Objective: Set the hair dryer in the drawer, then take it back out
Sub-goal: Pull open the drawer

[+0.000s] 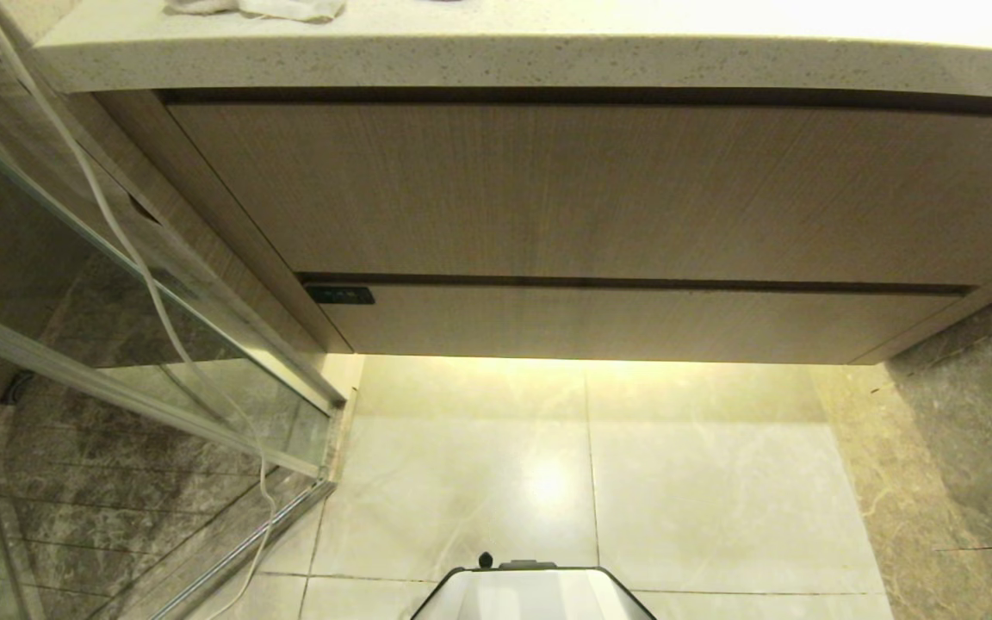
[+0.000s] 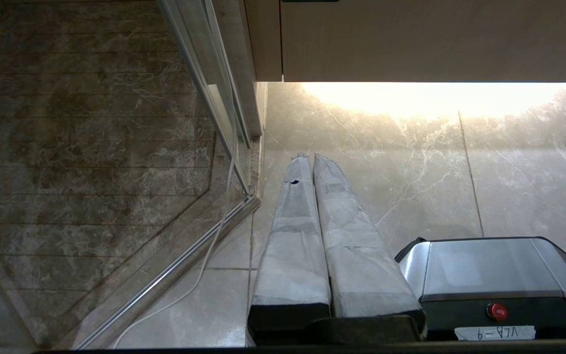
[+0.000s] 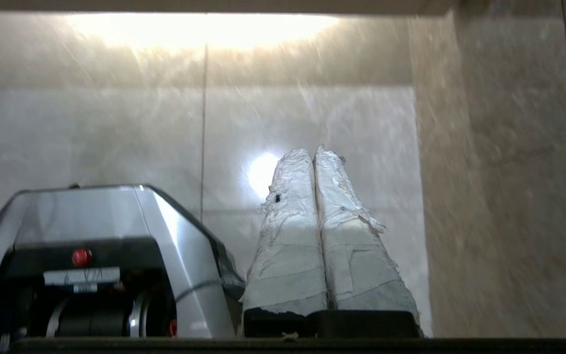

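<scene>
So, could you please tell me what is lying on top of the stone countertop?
A crumpled white cloth lies at the countertop's front edge; everything farther back is out of frame.

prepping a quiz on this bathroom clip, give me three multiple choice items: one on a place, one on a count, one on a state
1. Where does the white cloth lie?
A on the floor
B on the countertop
C in a gripper

2. How many wood-grain fronts does the cabinet show in the head view?
A two
B four
C five

3. How is the right gripper?
A wide open
B shut on a cup
C shut, holding nothing

Answers:
1 B, it sits on the speckled top.
2 A, a tall upper front above a low lower front.
3 C, the fingers meet over bare tiles.
</scene>
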Available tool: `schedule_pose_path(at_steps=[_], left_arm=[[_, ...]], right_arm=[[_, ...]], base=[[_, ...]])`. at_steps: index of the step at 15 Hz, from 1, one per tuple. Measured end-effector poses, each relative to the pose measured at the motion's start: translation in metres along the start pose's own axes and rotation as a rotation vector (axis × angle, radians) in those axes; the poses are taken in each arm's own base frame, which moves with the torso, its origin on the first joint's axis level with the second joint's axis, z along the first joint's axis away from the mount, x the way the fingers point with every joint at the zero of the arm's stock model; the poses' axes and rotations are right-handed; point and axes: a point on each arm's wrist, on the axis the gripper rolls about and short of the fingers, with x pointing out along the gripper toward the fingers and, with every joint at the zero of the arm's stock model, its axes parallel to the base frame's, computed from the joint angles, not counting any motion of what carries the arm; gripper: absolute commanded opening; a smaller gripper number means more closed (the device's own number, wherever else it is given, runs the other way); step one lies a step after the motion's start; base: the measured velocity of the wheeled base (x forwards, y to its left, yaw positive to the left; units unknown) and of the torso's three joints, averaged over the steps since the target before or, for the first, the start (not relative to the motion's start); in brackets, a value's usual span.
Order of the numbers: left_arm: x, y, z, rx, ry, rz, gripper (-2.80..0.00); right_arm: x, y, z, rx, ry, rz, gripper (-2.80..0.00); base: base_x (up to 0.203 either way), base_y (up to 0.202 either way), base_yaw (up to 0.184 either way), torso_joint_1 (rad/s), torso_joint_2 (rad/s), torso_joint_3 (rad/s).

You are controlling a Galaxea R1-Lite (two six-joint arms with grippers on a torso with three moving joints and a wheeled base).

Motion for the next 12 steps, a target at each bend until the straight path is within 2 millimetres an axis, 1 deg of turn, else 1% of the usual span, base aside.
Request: schedule_pose_path(at_steps=[1, 3, 6, 12], left_arm=[[0.000, 0.000, 0.000, 0.000, 0.000, 0.000, -2.80], [0.000, 0.000, 0.000, 0.001, 0.000, 0.000, -2.80], [0.000, 0.000, 0.000, 0.000, 0.000, 0.000, -2.80], [0.000, 0.000, 0.000, 0.000, 0.000, 0.000, -2.80]], right_arm=[[0.004, 0.001, -0.006, 0.004, -0.058, 0.018, -2.80], [0.009, 0.002, -0.010, 0.022, -0.166, 0.058, -2.80], [0.012, 0.003, -0.018, 0.053, -0.158, 0.079, -2.80], [0.012, 0.003, -0.019, 0.057, -0.158, 0.074, -2.80]], base=[[0.000, 0.000, 0.000, 0.000, 0.00, 0.000], [0.000, 0.000, 0.000, 0.000, 0.00, 0.000], [0.000, 0.000, 0.000, 0.000, 0.00, 0.000], [0.000, 0.000, 0.000, 0.000, 0.00, 0.000]])
